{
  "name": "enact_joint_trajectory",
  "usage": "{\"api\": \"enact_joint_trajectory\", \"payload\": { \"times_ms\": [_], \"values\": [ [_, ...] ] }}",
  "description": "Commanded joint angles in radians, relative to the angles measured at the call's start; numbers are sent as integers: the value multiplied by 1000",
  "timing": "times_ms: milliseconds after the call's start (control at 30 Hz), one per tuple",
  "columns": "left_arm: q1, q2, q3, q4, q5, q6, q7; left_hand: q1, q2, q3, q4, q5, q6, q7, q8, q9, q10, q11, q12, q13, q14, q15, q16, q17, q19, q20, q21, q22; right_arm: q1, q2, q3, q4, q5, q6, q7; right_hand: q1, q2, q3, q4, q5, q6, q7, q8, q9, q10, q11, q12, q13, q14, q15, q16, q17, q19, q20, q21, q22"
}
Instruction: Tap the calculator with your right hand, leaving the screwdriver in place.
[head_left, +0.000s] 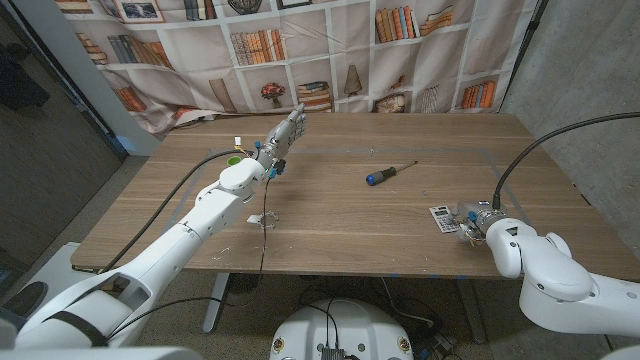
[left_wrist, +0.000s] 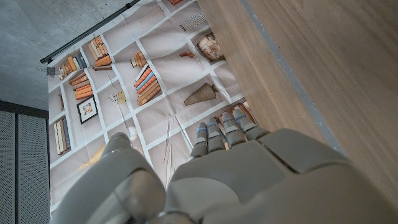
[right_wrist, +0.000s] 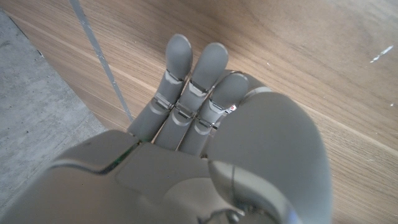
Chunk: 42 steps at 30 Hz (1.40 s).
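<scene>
The calculator (head_left: 443, 219) lies near the front right of the bench (head_left: 330, 215), and in the head view the right hand (head_left: 473, 220) sits directly beside it at its right edge, apparently touching or overlapping it, though the contact itself is too small to make out. The right wrist view shows that hand's fingers (right_wrist: 198, 93) curled in and pressed together over the bench, holding nothing; the calculator is hidden beneath the hand there, so whether the fingertips actually rest on it cannot be told. The screwdriver (head_left: 390, 173), with its blue handle, lies well apart toward the middle of the bench, clear of both arms. The left hand (head_left: 285, 132) is raised over the far left of the bench, fingers straight and close together, empty. The main risk, as I judge it, is to the calculator rather than the screwdriver: a light, flat thing so near the front edge could slide or be nudged off if the tap comes in sideways rather than straight down. A press at its corner might tip or spin it. The screwdriver would be disturbed only if the right arm swept widely inward on withdrawing, since a round shaft rolls easily.
</scene>
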Motion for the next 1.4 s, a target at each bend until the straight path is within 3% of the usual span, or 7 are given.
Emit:
{"api": "enact_joint_trajectory", "payload": {
  "times_ms": [33,633,933,1400],
  "values": [
    [-12,-5,2,21,-2,-7,-13,1,6,-2,3,-5,8,-1,-4,3,6,-2,1,3,3,1,-3,4,2,1,-2,4,-16,35,10,16,-44,-12,36,-8,-1,11,0,6,6,10,-7,1,1,2,8,4,7,-2,13,-4,12,-3,-6,12],
    [-21,-3,3,32,-4,-13,-30,2,8,-5,3,-5,9,-3,-5,3,6,-1,-1,3,3,0,-4,4,3,1,-7,4,-16,24,6,-36,-74,-87,6,-19,-7,36,-3,3,-6,7,-14,-1,-5,1,21,-6,4,-3,44,-33,31,-4,-31,42],
    [-25,-5,4,42,-7,-15,-41,3,8,-6,4,-5,10,-2,-5,3,5,0,-1,3,3,0,-4,4,4,1,-9,5,-43,14,39,-64,-40,-106,-76,-21,-8,40,-3,-2,-11,5,-15,-1,-5,2,27,-8,4,-2,51,-43,38,-5,-38,47],
    [-30,-1,4,44,-6,-17,-48,3,9,-8,4,-6,10,-2,-6,3,5,-3,-2,3,1,0,-5,4,4,0,-13,5,-30,7,42,-75,19,-128,-157,-25,-10,57,-4,-6,-12,3,-13,-1,-12,2,33,-15,4,-2,67,-62,43,-4,-49,75]
  ]
}}
